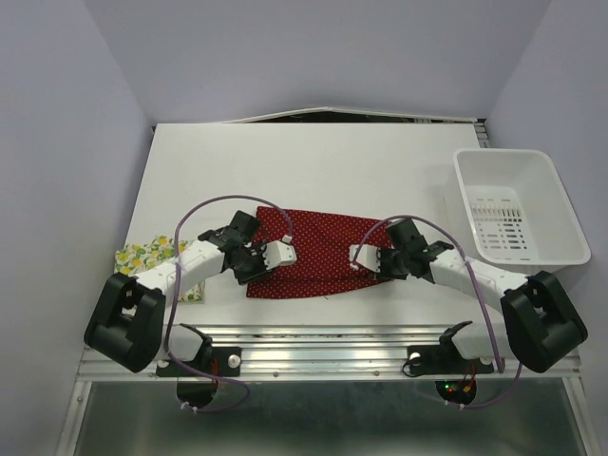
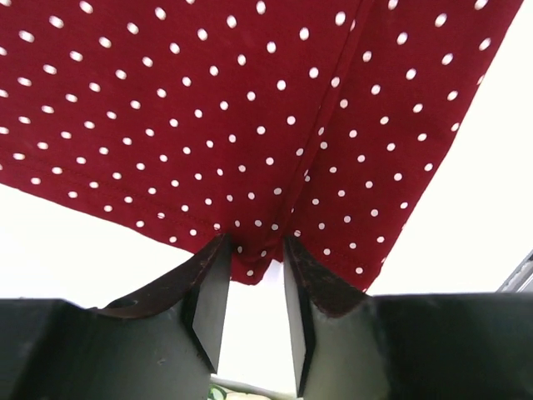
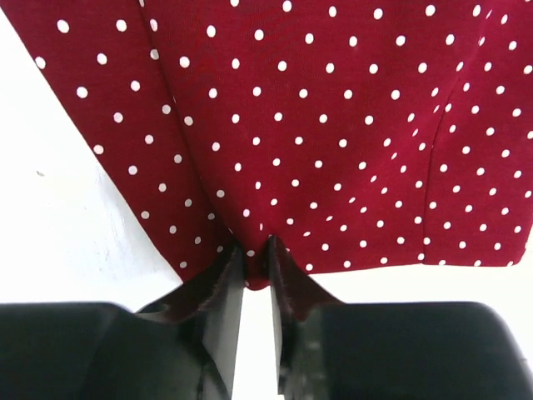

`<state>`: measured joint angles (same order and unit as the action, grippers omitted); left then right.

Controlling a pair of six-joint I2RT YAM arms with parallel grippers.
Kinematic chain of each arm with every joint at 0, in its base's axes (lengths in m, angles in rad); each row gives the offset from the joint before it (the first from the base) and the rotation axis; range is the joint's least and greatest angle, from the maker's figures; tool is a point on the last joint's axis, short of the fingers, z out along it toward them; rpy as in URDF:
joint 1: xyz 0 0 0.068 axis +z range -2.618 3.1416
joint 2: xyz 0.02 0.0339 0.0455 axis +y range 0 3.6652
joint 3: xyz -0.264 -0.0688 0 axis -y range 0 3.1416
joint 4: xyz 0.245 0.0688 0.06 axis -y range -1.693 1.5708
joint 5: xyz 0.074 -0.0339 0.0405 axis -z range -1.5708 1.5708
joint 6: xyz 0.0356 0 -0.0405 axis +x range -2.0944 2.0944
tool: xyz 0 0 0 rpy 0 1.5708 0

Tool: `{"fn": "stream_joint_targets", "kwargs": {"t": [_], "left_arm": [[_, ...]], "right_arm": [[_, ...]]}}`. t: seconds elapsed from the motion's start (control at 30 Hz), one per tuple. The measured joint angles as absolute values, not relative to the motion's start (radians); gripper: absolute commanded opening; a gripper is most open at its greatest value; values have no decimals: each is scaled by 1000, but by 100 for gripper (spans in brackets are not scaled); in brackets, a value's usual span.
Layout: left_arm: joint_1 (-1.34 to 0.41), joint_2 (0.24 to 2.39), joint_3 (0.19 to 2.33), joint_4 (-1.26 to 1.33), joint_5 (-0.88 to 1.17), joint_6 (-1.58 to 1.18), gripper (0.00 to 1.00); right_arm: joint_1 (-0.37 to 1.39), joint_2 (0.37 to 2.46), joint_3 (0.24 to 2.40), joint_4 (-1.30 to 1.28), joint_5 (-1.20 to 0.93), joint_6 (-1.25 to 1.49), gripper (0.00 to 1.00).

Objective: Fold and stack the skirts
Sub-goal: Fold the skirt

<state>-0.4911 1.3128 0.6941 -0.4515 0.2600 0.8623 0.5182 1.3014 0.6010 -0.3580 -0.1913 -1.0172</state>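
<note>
The dark red polka-dot skirt (image 1: 318,252) lies spread on the white table between my arms. My left gripper (image 1: 262,258) is at its left edge and is closing on a pinch of the hem, seen in the left wrist view (image 2: 254,250) with the skirt (image 2: 250,108) stretching away. My right gripper (image 1: 370,258) is at the right edge, also closing on the hem in the right wrist view (image 3: 256,254), with the skirt (image 3: 333,125) beyond it. The lemon-print skirt (image 1: 144,256) lies folded at the table's left edge, partly under my left arm.
A white plastic bin (image 1: 568,223) stands at the right side of the table. The white table (image 1: 313,161) reaches back to the rear wall. A metal rail (image 1: 323,337) runs along the near edge by the arm bases.
</note>
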Motion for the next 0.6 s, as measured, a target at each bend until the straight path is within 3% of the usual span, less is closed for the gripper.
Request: {"fn": "stream_joint_targets", "kwargs": {"t": [0.1, 0.13, 0.27, 0.6], "left_arm": [[-491, 1344, 686, -439, 246, 872, 23], [-491, 1353, 685, -436, 244, 874, 12], [-492, 1357, 685, -423, 242, 870, 0], [-492, 1287, 752, -505, 249, 844, 0]], "right_arm": [[523, 1301, 591, -339, -182, -1014, 10], [525, 1301, 591, -337, -178, -1013, 7], [525, 1301, 592, -329, -169, -998, 1], [525, 1290, 632, -340, -128, -969, 1]]}}
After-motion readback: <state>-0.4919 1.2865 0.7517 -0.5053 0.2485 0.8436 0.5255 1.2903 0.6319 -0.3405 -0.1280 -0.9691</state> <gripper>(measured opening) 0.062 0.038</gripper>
